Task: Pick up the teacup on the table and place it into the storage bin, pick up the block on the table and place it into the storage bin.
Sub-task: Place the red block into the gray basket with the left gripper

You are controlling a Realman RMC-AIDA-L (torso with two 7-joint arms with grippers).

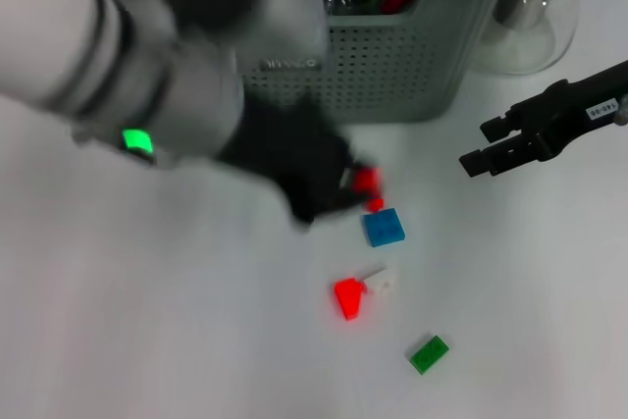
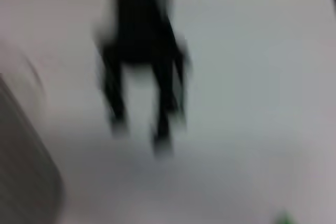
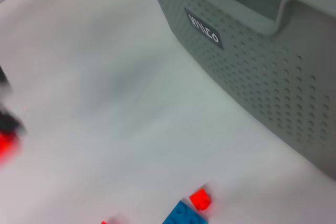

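Five small blocks show on the white table: a tiny red one, a blue square, a red wedge touching a white piece, and a green block lying diagonally. The blurred left fingers grip a red block. The right gripper hovers apart, jaws parted, empty. One storage bin stands behind, its top cut off, holding glassware and something red; a glass pot stands beside it.
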